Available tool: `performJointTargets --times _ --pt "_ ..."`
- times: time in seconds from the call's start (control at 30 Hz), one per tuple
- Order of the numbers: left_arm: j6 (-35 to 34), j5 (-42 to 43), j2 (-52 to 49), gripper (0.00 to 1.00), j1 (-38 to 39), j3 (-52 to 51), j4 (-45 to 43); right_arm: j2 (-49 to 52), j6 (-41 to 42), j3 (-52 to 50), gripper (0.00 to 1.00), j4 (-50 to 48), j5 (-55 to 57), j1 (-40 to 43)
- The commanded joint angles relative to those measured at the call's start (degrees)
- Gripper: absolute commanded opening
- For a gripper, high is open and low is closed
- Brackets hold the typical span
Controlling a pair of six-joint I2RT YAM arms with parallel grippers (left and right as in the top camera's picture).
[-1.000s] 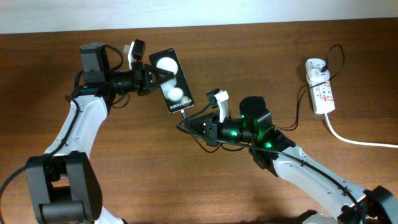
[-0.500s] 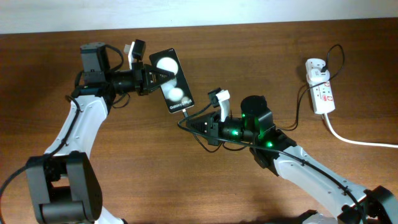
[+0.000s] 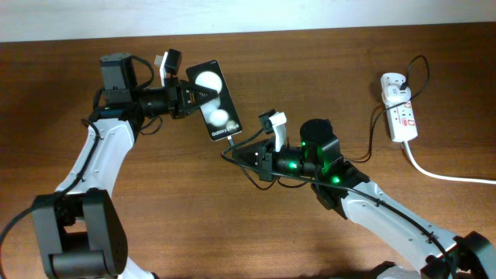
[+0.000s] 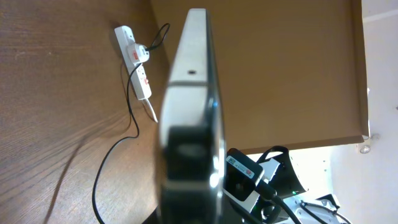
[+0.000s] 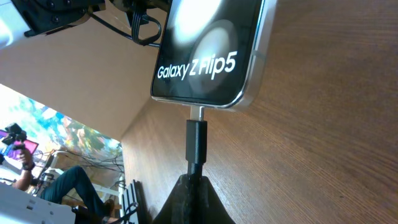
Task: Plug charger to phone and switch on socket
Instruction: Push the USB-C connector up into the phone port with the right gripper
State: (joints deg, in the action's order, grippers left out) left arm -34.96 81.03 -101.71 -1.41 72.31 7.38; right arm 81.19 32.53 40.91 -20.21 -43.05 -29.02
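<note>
Now the left gripper [image 3: 198,94] clamps the slick-looking, rigid phone [image 3: 221,116] by its long side, while the right gripper [image 3: 236,153] pinches the charger [image 5: 196,140] by its stiff plug, not its limp cable, at the phone's port.

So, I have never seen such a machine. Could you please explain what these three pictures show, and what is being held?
The machine is two robot arms at a wooden table: a left arm and a right arm. Each arm ends in a two-finger gripper.

One picture is taken from above. The other two come from a small camera on each wrist.

The left gripper is shut on the phone, a black slab with two white discs on its face. The right gripper is shut on the charger's small black plug, whose metal tip meets the phone's lower end. I cannot tell whether it is fully in.

The thin black cable runs to the white socket strip, which lies on the table.
</note>
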Motion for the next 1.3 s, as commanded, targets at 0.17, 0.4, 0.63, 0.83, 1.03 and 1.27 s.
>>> performJointTargets --times 0.17,0.4,0.63,0.83,1.03,1.27 --pt "1.18 1.44 0.42 0.00 0.15 0.48 -0.50 0.17 -0.79 0.24 0.04 -0.85 -1.25 0.17" --pt "1.16 0.15 0.42 0.00 0.13 0.48 -0.50 0.17 -0.79 0.24 0.04 -0.17 -2.03 0.17" --pt "1.16 0.13 0.42 0.00 0.13 0.48 -0.50 0.17 -0.79 0.24 0.04 -0.20 -2.03 0.17" --pt "1.18 -0.48 0.42 0.00 0.13 0.48 -0.50 0.17 -0.79 0.24 0.04 -0.20 -2.01 0.17" --pt "1.20 -0.48 0.42 0.00 0.13 0.48 -0.50 0.17 -0.79 0.24 0.04 -0.20 -2.01 0.17" --pt "1.55 -0.22 0.42 0.00 0.15 0.48 -0.48 0.17 -0.79 0.24 0.04 -0.46 -1.33 0.22"
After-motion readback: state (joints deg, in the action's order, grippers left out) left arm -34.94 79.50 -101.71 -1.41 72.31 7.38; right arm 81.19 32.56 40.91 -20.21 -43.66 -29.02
